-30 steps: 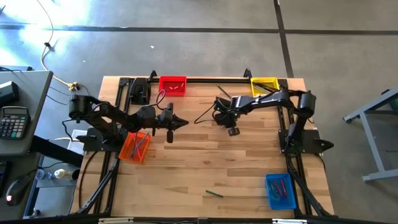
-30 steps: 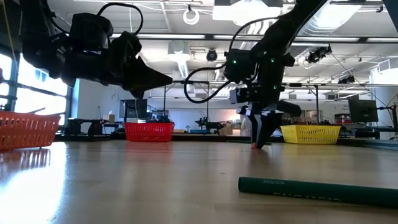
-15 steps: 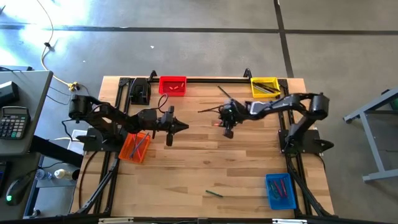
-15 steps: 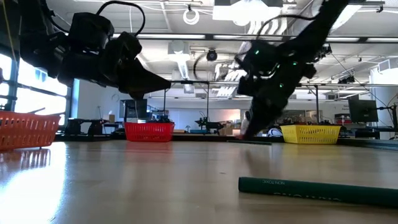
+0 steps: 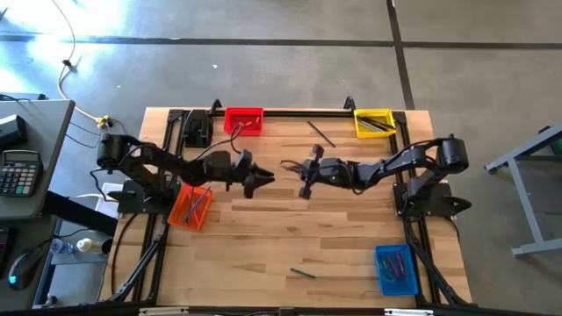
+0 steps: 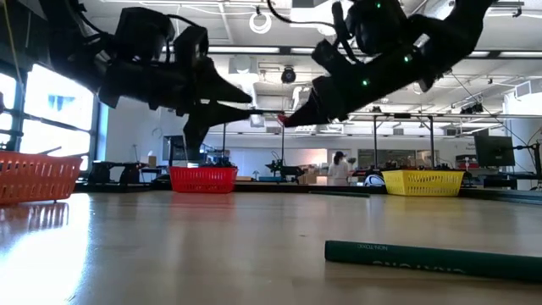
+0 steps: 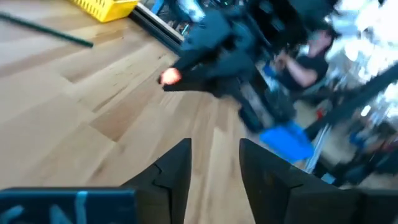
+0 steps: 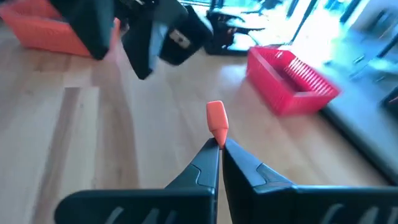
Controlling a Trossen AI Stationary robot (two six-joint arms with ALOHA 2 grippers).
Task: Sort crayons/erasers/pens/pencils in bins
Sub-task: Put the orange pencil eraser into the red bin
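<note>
The right claw is pinching an orange eraser by its end, above the surface, facing the left claw, which is standing open. For a clean handover, keep the eraser level and centred between those open fingers.

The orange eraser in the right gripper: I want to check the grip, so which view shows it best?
The right wrist view: the eraser sticks out of the shut right gripper, pinched at its end. The left wrist view shows a blurred orange tip; the low view a speck; the high view nothing clear.
</note>
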